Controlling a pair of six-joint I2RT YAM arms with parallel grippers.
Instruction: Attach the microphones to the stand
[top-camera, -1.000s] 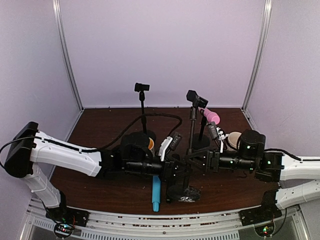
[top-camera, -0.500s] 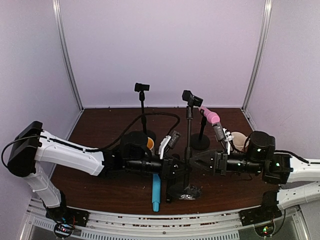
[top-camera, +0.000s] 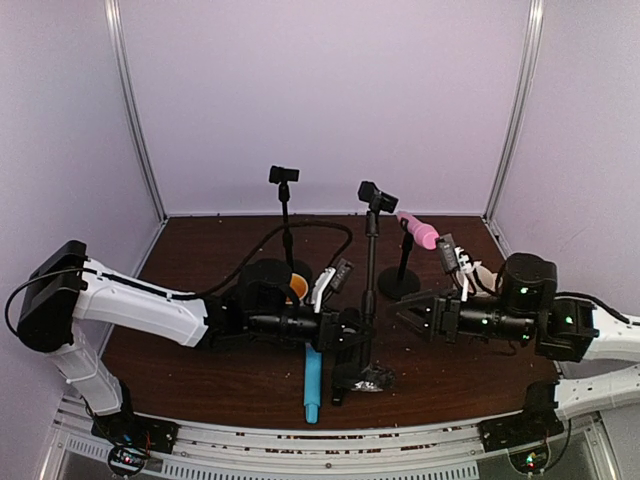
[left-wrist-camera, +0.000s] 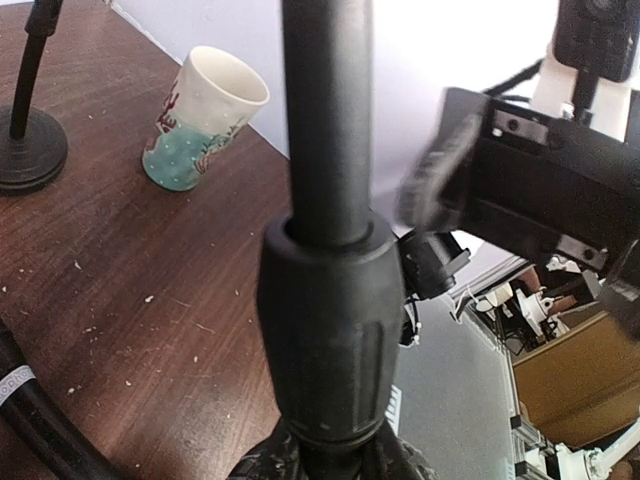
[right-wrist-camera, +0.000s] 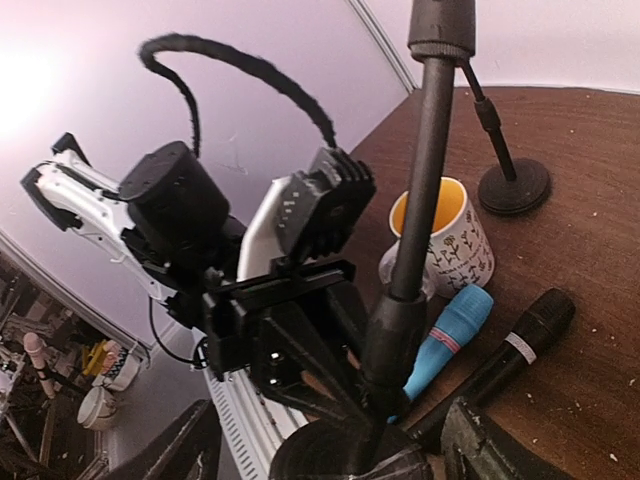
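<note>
White arm shells (top-camera: 140, 305), black joints (top-camera: 268, 300); green lights (top-camera: 521, 291)

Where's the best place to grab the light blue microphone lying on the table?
On its slim handle at the near end, from above, jaws across its width: the light blue stick microphone lies flat, its far end hidden beneath the left arm.

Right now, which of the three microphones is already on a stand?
The pink microphone, held up on the rightmost stand. The blue microphone and the black microphone lie flat on the table.
</note>
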